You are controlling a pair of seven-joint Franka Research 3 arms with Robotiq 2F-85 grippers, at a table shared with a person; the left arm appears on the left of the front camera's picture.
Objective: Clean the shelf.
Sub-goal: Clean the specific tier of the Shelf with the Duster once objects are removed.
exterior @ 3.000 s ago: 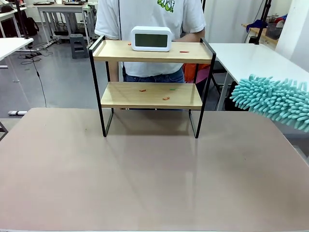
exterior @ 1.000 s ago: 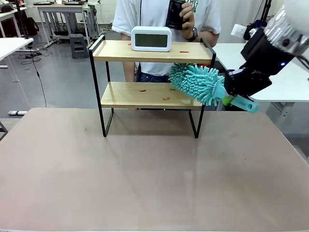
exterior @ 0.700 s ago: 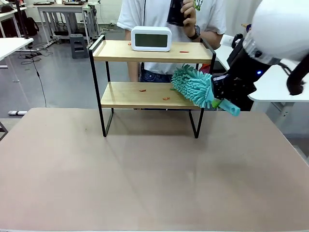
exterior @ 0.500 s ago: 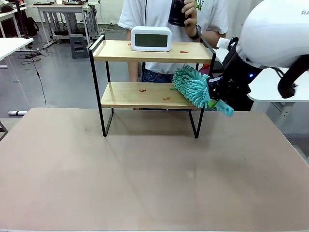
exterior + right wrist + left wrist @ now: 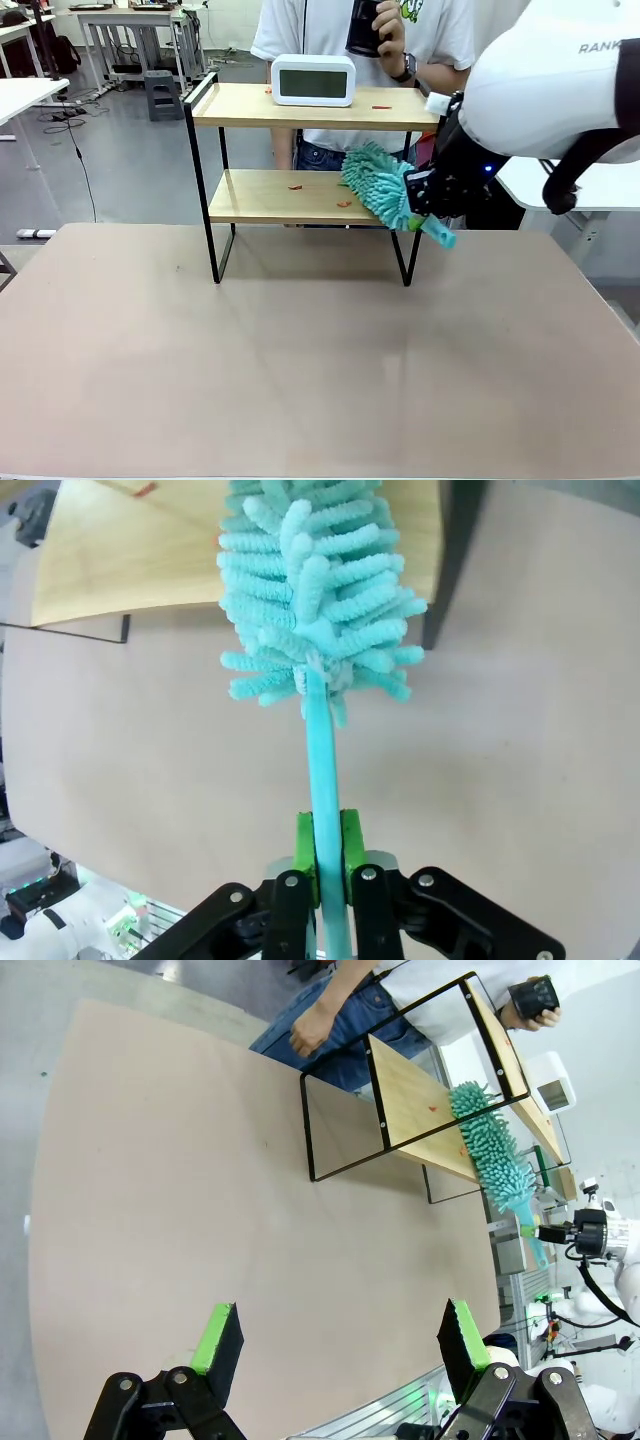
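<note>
At the right end of the lower board of the shelf [image 5: 260, 196], a teal duster [image 5: 375, 185] is clamped by the right gripper [image 5: 327, 846]; the left gripper [image 5: 336, 1338] is spread wide.

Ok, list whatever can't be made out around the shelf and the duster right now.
- Front view: the duster covers the right end of the lower board of the shelf; contact, and any scraps beneath, cannot be told.
- Right wrist view: ahead of the right claw, the duster's head blocks much of that board.
- Front view: the dark object in the person's hand is cut by the top edge.
</note>
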